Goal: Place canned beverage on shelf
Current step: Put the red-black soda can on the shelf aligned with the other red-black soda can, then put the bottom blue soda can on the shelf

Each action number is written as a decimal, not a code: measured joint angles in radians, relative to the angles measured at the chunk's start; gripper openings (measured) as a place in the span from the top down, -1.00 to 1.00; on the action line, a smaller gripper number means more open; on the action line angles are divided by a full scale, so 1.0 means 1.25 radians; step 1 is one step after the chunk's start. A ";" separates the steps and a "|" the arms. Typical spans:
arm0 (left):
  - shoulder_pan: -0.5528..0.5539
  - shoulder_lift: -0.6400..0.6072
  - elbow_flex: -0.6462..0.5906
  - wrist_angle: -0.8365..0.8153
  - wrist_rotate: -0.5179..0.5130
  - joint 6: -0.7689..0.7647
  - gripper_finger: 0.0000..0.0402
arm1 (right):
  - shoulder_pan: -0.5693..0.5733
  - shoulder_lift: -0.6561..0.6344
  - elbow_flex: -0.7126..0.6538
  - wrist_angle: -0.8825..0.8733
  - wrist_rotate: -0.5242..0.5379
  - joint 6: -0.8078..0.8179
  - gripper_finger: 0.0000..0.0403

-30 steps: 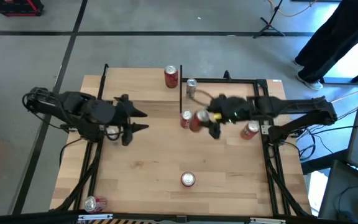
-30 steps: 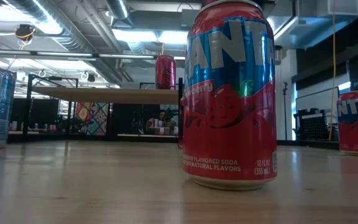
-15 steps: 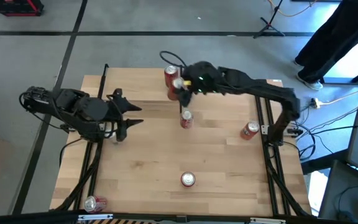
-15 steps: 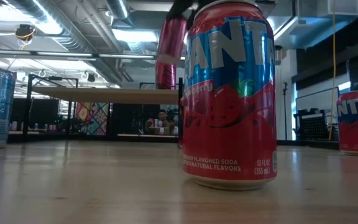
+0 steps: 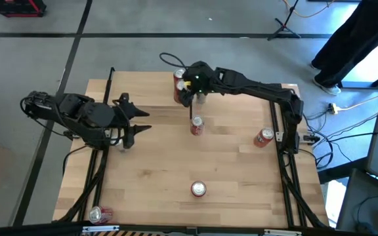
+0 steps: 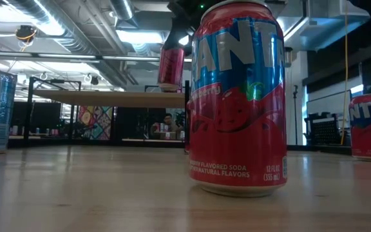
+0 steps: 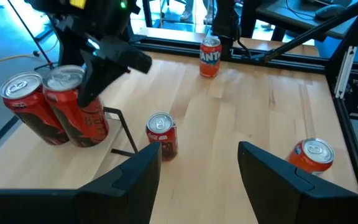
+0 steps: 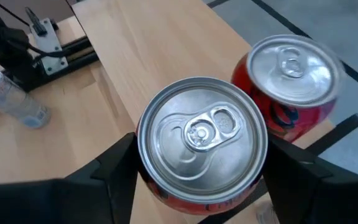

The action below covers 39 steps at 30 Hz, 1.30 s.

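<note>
The shelf [image 5: 143, 92] is a light-wood board on black uprights at the table's far left; in the low view its board [image 6: 108, 98] stands above the tabletop. One red can [image 5: 178, 78] stands on its right end. My right gripper [image 5: 189, 92] is shut on a second red can [image 8: 201, 140] right beside the first [image 8: 294, 78]. In the low view the held can [image 6: 171, 66] is upright with its bottom at the shelf top. My left gripper [image 7: 197, 180] is open and empty over the table's left middle [image 5: 136, 121]. My right gripper pinches the can's round wall just below the top rim [image 8: 143, 163] between its two fingers [image 8: 104, 174], one on each side. The fingers come from above, pointing down. The can is upright beside the other can; whether its bottom [image 6: 170, 88] touches the shelf I cannot tell.
Loose cans stand on the table at the middle [image 5: 197, 124], near middle [image 5: 198, 189] and right [image 5: 263, 136]; one stands at the near left corner [image 5: 100, 214]. A silver can stands by my left arm. A person [image 5: 359, 39] stands beyond the far right corner.
My right gripper has carried a red can from the table's right middle up and toward the far edge, over the shelf's right end. It has then come down beside the standing can, and the can has gone from tilted to upright. The gripper stays shut on it.
</note>
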 joint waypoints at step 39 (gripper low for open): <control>0.000 0.000 0.000 -0.013 -0.006 -0.008 -0.04 | 0.065 -0.163 0.000 -0.176 -0.038 -0.047 -0.96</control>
